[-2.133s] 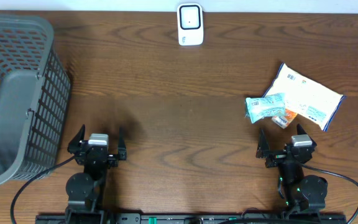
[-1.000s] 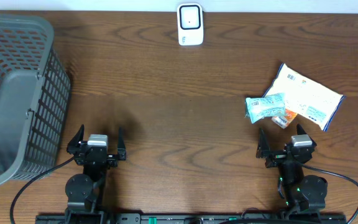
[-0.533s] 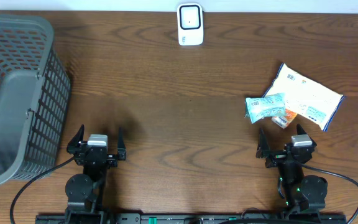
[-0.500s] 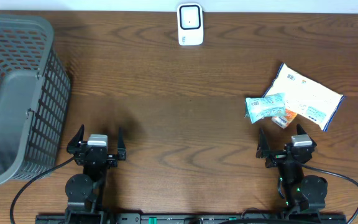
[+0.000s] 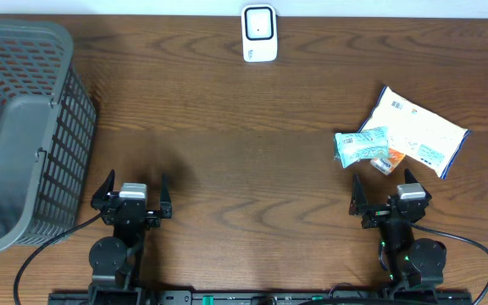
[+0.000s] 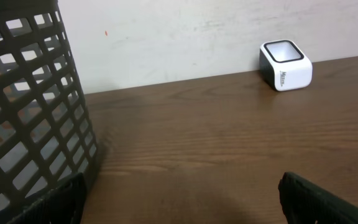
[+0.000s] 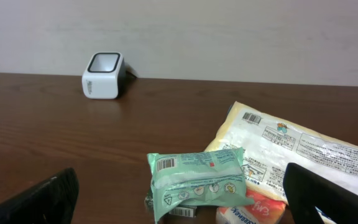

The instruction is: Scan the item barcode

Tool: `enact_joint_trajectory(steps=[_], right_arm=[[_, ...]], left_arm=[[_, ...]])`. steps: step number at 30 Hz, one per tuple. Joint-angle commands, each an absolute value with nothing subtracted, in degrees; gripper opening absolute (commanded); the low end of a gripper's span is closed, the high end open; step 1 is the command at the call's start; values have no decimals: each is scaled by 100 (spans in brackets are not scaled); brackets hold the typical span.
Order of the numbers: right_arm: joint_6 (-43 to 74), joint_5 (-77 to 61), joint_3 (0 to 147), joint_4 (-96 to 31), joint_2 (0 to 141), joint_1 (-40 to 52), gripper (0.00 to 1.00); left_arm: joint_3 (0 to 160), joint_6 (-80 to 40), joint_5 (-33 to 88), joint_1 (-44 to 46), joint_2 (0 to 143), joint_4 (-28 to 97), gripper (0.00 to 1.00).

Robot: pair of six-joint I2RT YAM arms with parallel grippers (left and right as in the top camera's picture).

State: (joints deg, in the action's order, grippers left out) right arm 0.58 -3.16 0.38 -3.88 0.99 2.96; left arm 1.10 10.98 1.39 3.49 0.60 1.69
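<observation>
A white barcode scanner (image 5: pixel 259 34) stands at the table's far edge, also visible in both wrist views (image 6: pixel 285 65) (image 7: pixel 104 74). At the right lies a pile of items: a pale green pack (image 5: pixel 362 146) (image 7: pixel 197 181) with a barcode on its top, a large white and yellow packet (image 5: pixel 419 130) (image 7: pixel 297 149) behind it, and a small orange pack (image 5: pixel 389 161) (image 7: pixel 252 210). My right gripper (image 5: pixel 389 196) (image 7: pixel 182 199) is open just in front of the pile, touching nothing. My left gripper (image 5: pixel 132 196) (image 6: pixel 182 199) is open over bare wood at the near left.
A tall grey mesh basket (image 5: pixel 19 127) (image 6: pixel 30 106) fills the left side of the table, close to my left gripper. A pale wall runs behind the table's far edge.
</observation>
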Motion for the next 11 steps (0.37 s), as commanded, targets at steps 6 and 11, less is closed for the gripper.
enact_joint_trajectory(steps=[6,11], right_arm=[[36,-338,32,-410,71,342,99],[34,-338,32,-410,71,342,99]], left_arm=[[25,1179,43,357,34,421,97],[25,1177,43,357,34,421,98]])
